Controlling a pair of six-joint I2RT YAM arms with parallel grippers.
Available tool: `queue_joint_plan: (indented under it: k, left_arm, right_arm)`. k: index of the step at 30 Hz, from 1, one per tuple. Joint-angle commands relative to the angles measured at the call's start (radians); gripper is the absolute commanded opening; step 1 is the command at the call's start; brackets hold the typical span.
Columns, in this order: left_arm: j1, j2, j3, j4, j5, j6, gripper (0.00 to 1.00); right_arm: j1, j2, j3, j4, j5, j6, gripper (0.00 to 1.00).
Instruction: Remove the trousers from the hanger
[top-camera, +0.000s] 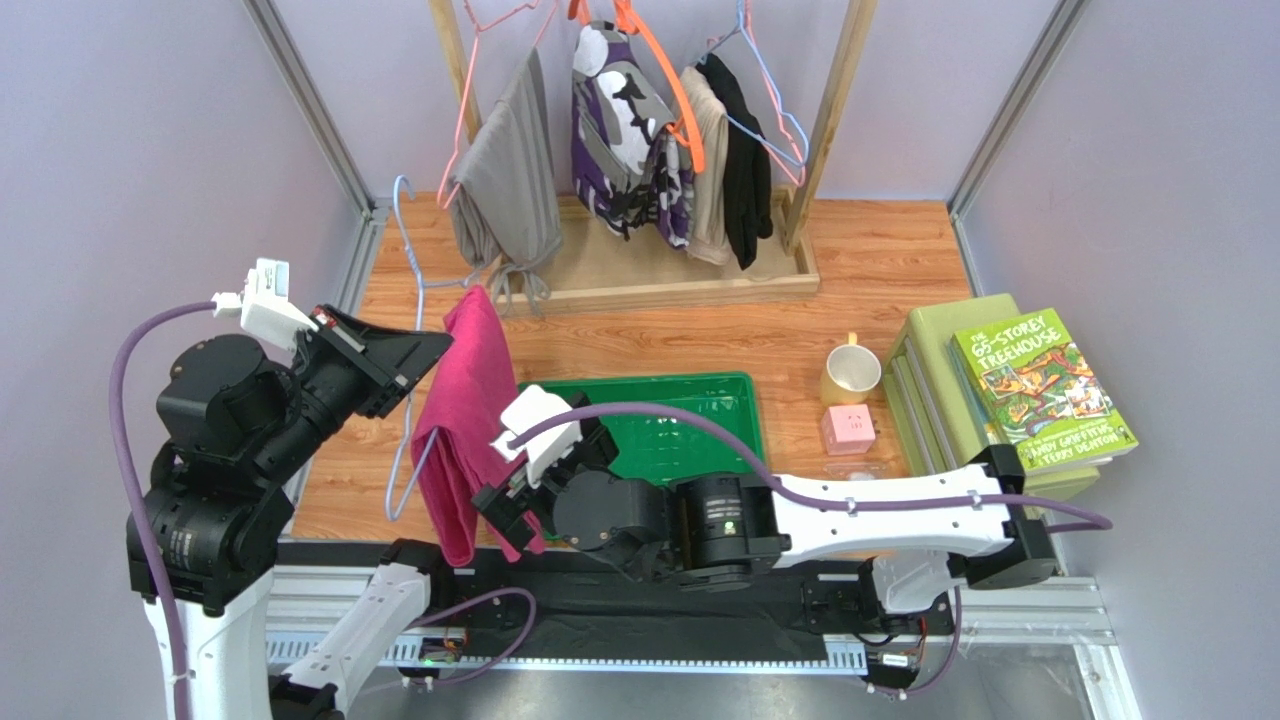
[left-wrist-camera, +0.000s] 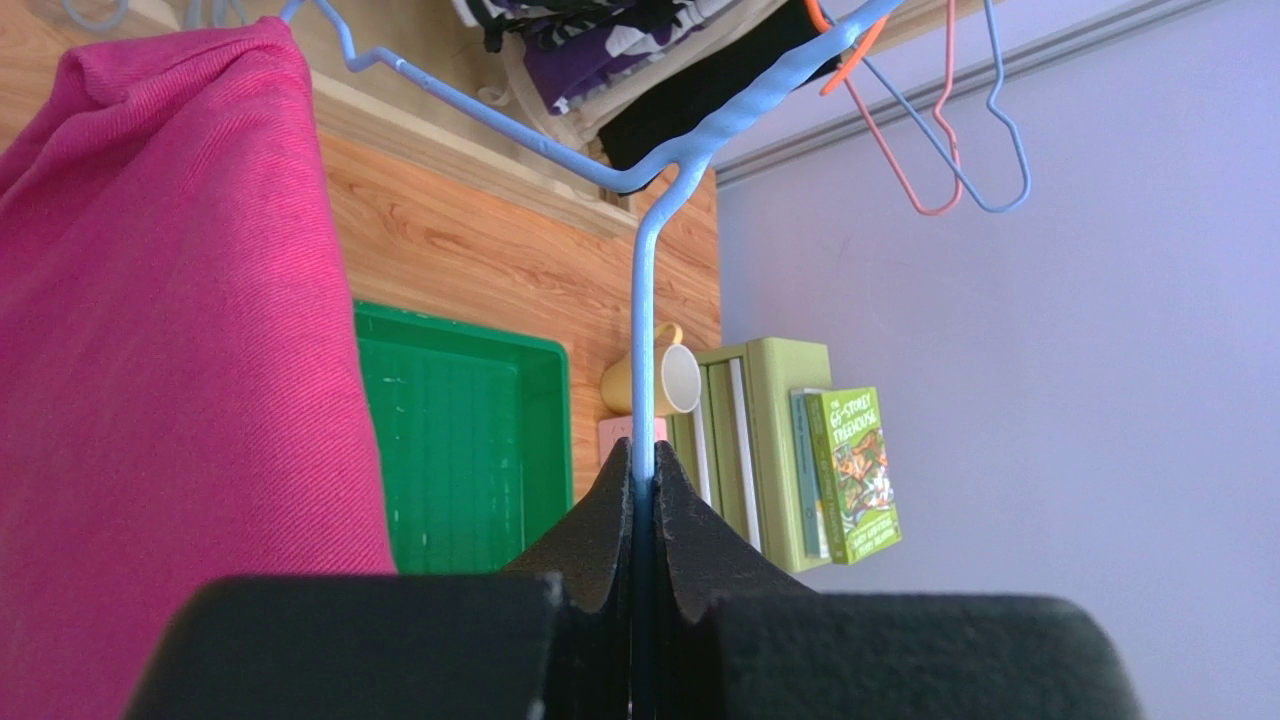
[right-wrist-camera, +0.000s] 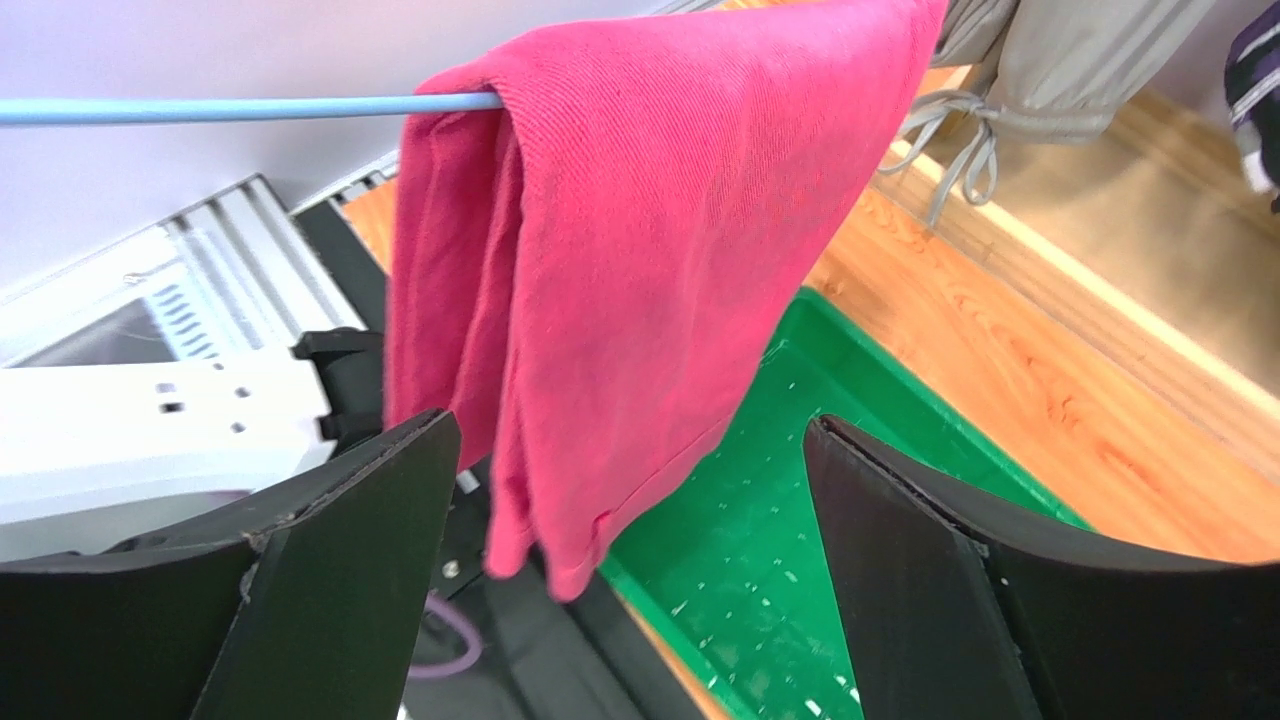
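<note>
My left hand (left-wrist-camera: 646, 477) was pressed together on the thin blue hanger (left-wrist-camera: 646, 315), pinching one of its wire shoulders. The pink trousers (right-wrist-camera: 631, 255) hung folded over its bar, above the left edge of the green tray (right-wrist-camera: 751, 525). My right hand (right-wrist-camera: 628, 450) was spread wide, with the cloth's lower end in front of the gap. If I closed on only the outer fold, it could slip free. A hard pull might twist the thin wire out of my left pinch. From above, my right hand partly hid the hem, and I could not tell whether my fingers touched cloth.
</note>
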Motion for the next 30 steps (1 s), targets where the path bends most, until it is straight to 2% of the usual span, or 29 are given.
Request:
queue_joint_plan:
  k: [1, 10, 17, 30]
  left_arm:
    - [0.0, -0.016, 0.073, 0.14, 0.022, -0.019, 0.0]
    - [0.0, -0.004, 0.15, 0.14, 0.046, -0.028, 0.0]
    - [0.0, -0.013, 0.178, 0.136, 0.061, -0.04, 0.0]
    - [0.0, -0.019, 0.227, 0.139, 0.091, -0.082, 0.0]
  right_arm:
    - [-0.006, 0.055, 0.046, 0.16, 0.048, -0.106, 0.91]
    - [-0.018, 0.13, 0.115, 0.207, 0.036, -0.117, 0.9]
    - [-0.029, 0.157, 0.118, 0.251, 0.103, -0.118, 0.89]
    - [-0.036, 0.209, 0.187, 0.338, 0.129, -0.163, 0.88]
